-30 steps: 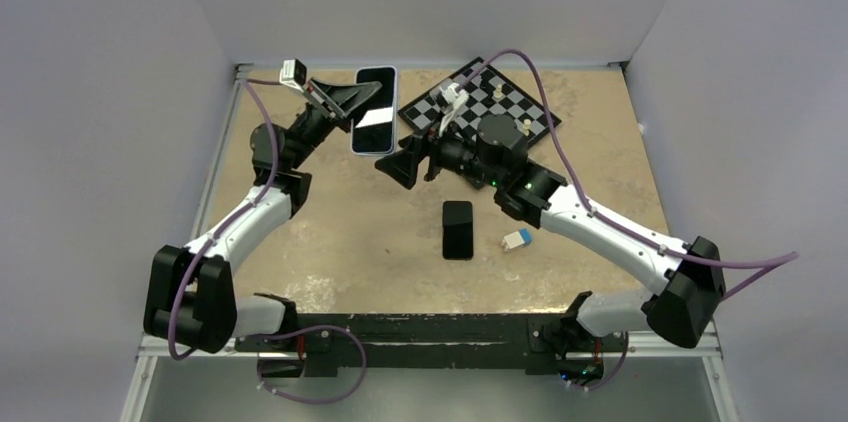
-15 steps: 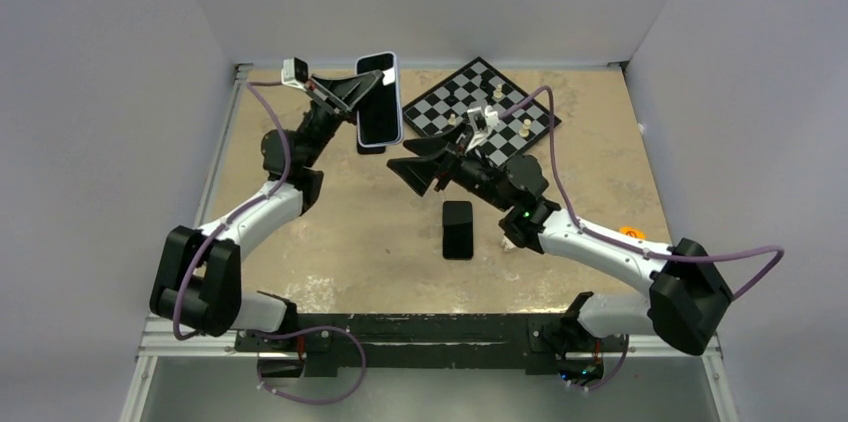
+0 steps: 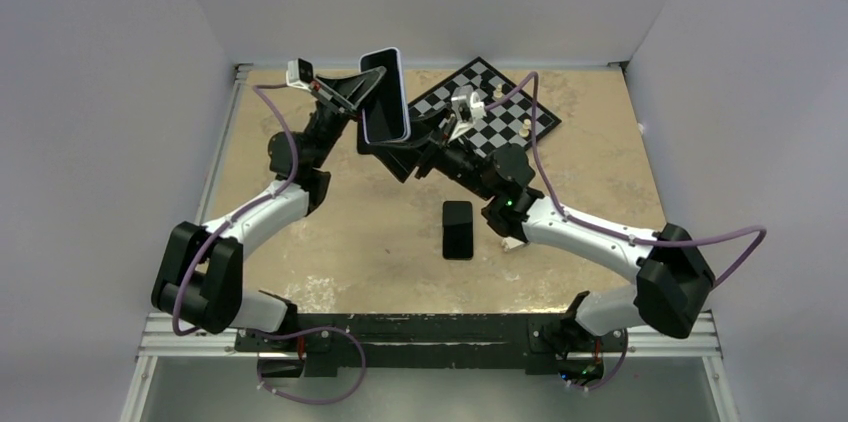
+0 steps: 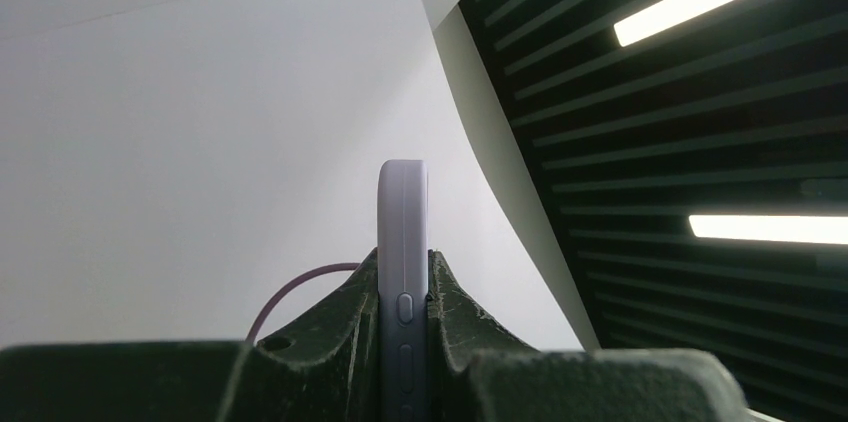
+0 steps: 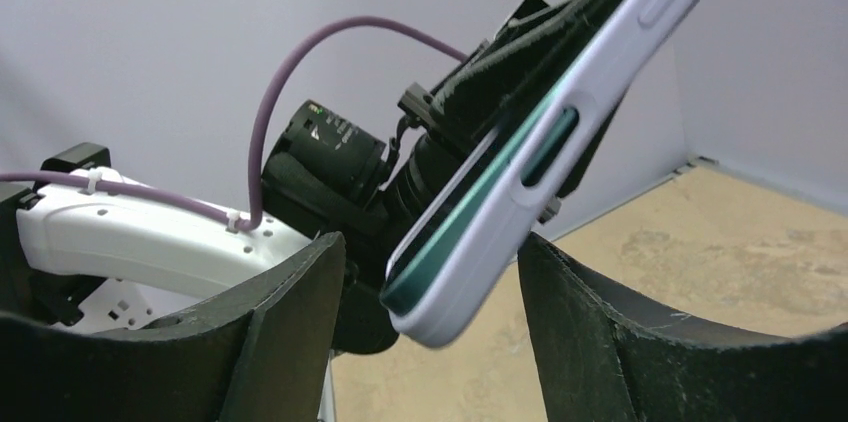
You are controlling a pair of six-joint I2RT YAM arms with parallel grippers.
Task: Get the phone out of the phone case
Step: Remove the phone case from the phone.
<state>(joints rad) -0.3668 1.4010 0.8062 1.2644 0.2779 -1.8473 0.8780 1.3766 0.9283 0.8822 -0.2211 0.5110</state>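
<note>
A lavender phone case (image 3: 398, 92) with the dark-screened phone (image 3: 381, 94) inside is held in the air over the table's far left part. My left gripper (image 3: 358, 92) is shut on it. In the left wrist view the case's edge (image 4: 403, 232) with its buttons stands upright between both fingers (image 4: 340, 332). My right gripper (image 3: 396, 156) is open just below the case's lower end. In the right wrist view the case's lower corner (image 5: 470, 272) hangs between the fingers (image 5: 300, 312), with a gap on each side, and the phone's teal rim (image 5: 470, 210) shows inside the case.
A second black phone (image 3: 458, 229) lies flat on the tan table (image 3: 380, 242) in front of the right arm. A chessboard (image 3: 500, 107) with a few pieces sits at the back right. A small white object (image 3: 513, 241) peeks from under the right forearm.
The left arm has lifted the cased phone a little higher in the air and tilted it slightly. The right gripper has swung left under its lower end, and its fingers have narrowed a little.
</note>
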